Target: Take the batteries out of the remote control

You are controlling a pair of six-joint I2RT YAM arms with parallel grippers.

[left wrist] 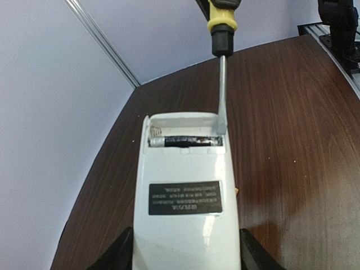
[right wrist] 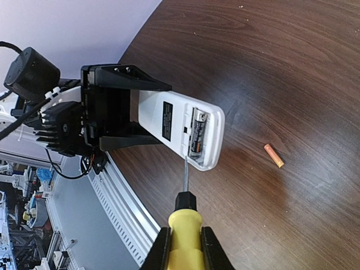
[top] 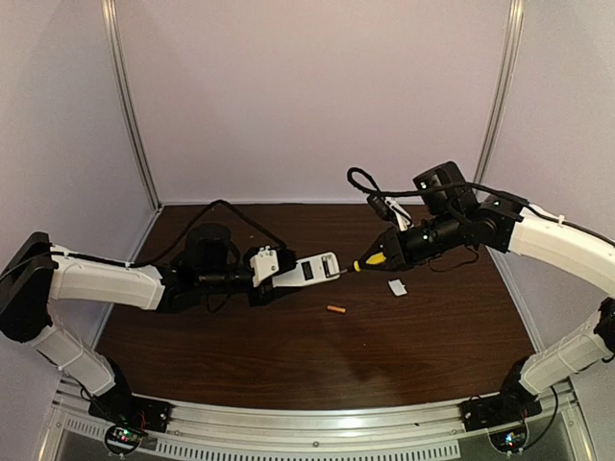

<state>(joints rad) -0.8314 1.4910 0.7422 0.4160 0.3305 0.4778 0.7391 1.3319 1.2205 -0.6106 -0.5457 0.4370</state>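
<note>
The white remote control (top: 309, 270), a dark battery (right wrist: 197, 134) seen in its open bay, was clamped by the left hand (top: 276, 270) above the counter (top: 288, 360); a screwdriver (top: 366, 261) was gripped by the right hand (top: 388, 250).

One orange battery (top: 335, 309), one dark battery (left wrist: 185, 142), one remote control (top: 306, 271), one screwdriver (right wrist: 184, 225), one cover piece (top: 397, 286).

White shells cover the long links of the left arm (top: 96, 283) and right arm (top: 567, 248), with black joints and black bases (top: 130, 413). A black cable (top: 370, 187) loops above the right wrist. The left gripper (right wrist: 160, 115) shows black angular fingers (right wrist: 126, 79), a ribbed black housing (right wrist: 62, 126) and a white cable tie (right wrist: 53, 93).
</note>
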